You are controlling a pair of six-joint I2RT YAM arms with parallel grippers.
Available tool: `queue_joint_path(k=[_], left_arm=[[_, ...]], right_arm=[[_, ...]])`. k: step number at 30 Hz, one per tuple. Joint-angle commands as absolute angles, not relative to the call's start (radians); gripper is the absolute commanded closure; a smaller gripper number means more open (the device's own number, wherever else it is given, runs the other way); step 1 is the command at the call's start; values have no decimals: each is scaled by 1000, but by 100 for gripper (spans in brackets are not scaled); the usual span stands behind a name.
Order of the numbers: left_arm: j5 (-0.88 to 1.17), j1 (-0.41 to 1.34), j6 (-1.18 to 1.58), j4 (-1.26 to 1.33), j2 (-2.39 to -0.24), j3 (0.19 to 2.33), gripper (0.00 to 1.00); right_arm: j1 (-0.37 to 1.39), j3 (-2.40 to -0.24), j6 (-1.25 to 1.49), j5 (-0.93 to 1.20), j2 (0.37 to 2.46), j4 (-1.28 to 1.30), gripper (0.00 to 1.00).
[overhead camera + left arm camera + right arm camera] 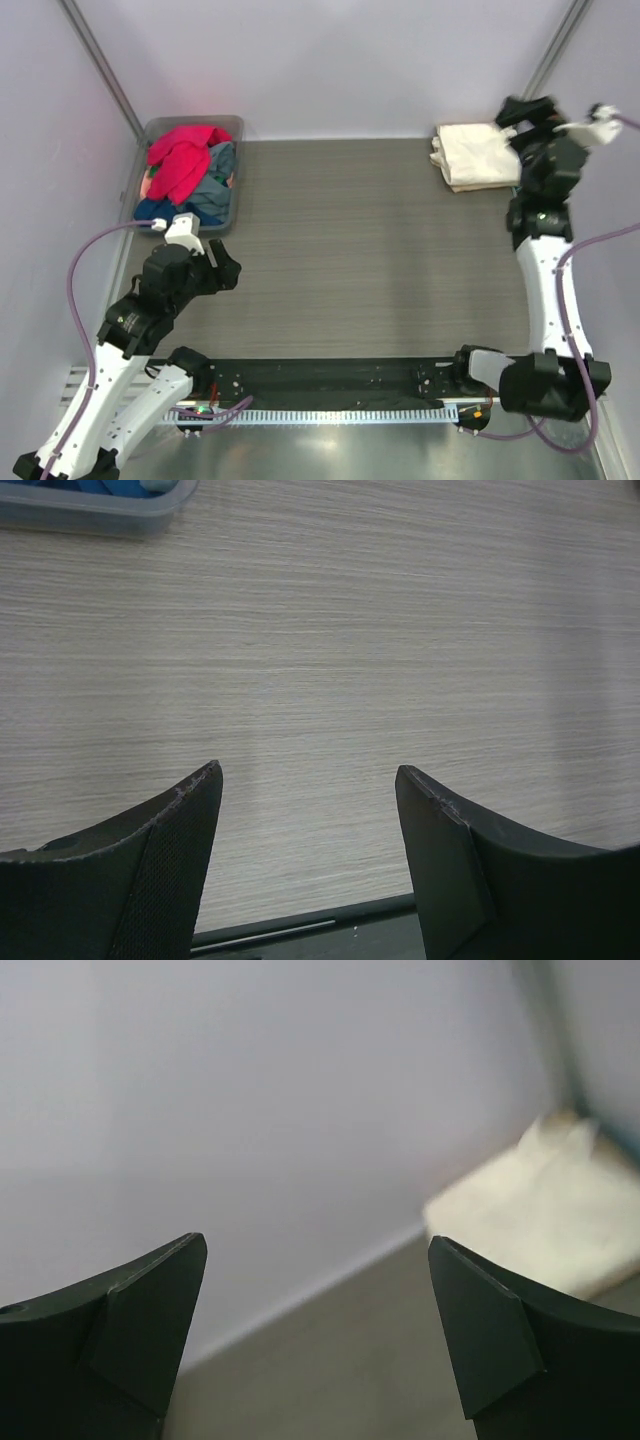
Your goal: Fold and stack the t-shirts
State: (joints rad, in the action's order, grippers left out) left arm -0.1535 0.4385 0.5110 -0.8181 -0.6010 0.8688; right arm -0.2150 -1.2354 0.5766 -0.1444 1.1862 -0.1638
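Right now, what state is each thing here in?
cream t-shirt, folded, lying at the table's far right corner.
red t-shirt, crumpled, on top in the tub.
blue-grey t-shirts, crumpled, under the red one.
tub, filled with unfolded clothes.
left gripper, open, holding nothing.
right gripper, open, holding nothing.

I can read no text, label, brand or number in any of my views. The cream-white t-shirt (472, 155) and the grey tub (239, 170) look plain, and the pale specks on the black base rail (320, 378) are too small to make out.
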Motion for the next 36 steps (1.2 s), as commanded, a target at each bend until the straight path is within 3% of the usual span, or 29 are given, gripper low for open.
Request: queue_joint_path(k=[1,5,11,23,36], left_arm=[[-127,439,486,-779,-603,867,29],[-140,439,488,-781,-601,867,29],[-166,439,494,-782,-603,867,29],[-202,439,500,-793,-614,870,29],[-230,439,508,-804,-630,873,29]], right_arm=[[33,-1028,614,-144,1119,-20,0],[242,-879,641,-140,999,151,0],[411,-651,678,-77,839,291,0],[434,-468,686,25,621,328,0],[434,-482,690,-39,692,334,0]])
